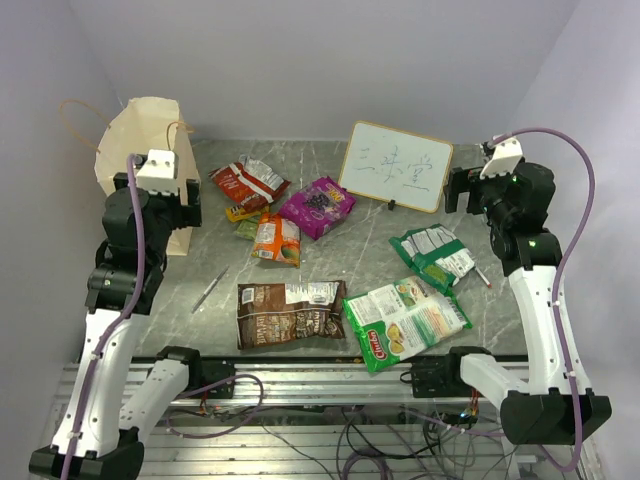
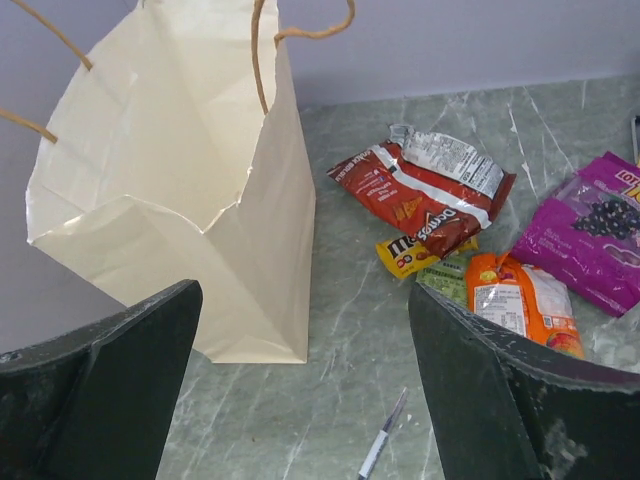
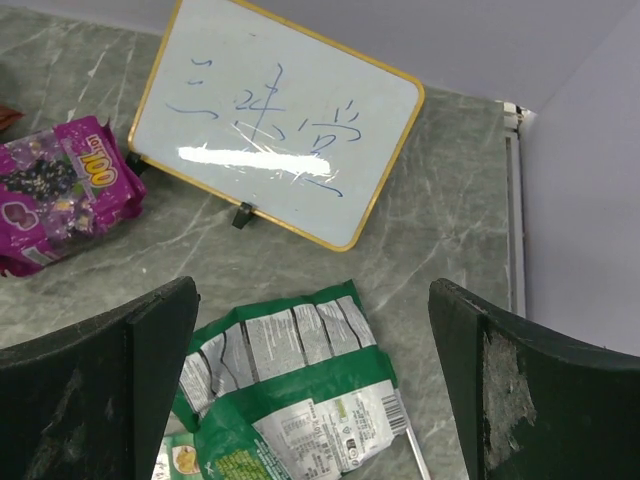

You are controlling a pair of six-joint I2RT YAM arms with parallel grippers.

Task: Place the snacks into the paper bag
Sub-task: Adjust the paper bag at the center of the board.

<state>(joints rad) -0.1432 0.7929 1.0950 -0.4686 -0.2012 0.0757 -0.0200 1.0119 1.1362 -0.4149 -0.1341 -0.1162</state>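
We see the paper bag (image 1: 150, 160) standing upright at the far left corner of the tabletop (image 1: 330, 262), with its mouth open. The left gripper (image 2: 305, 300) hangs just in front of the bag, its jaws wide and nothing between them. The right gripper (image 3: 312, 295) is wide too and holds nothing, above a green-and-white packet (image 1: 432, 255) near the right edge. Flat on the tabletop lie also a red packet (image 1: 248, 180), a purple packet (image 1: 318, 205) and an orange packet (image 1: 277, 240) in the far middle. A brown packet (image 1: 288, 312) and a larger green-and-white packet (image 1: 405, 322) lie at the near edge. A whiteboard (image 1: 395, 165) stands at the far right corner.
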